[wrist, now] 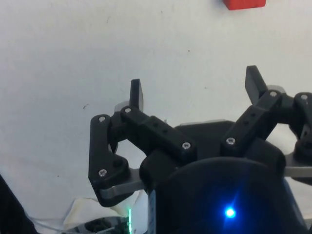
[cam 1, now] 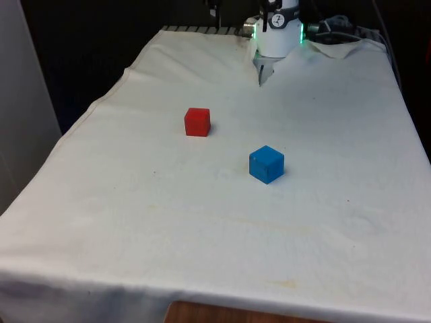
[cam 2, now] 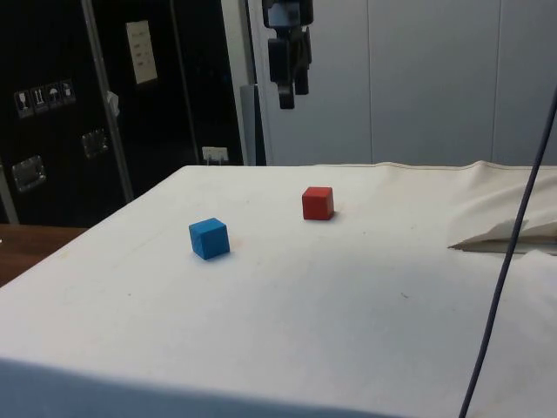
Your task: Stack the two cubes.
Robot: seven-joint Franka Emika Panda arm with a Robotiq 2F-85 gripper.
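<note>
Well apart, red cube (cam 1: 197,122), blue cube (cam 1: 266,164), gripper (wrist: 195,90) spread wide.

A small red cube (cam 1: 197,122) and a small blue cube (cam 1: 266,164) (turned slightly askew) rest flat on the white cloth (cam 1: 202,235), well apart, the red one farther from the front camera.

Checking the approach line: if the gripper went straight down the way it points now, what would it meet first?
Probably bare white cloth. The open gripper has nothing between its fingers; the red cube lies off to one side, though depth is hard to judge.
</note>
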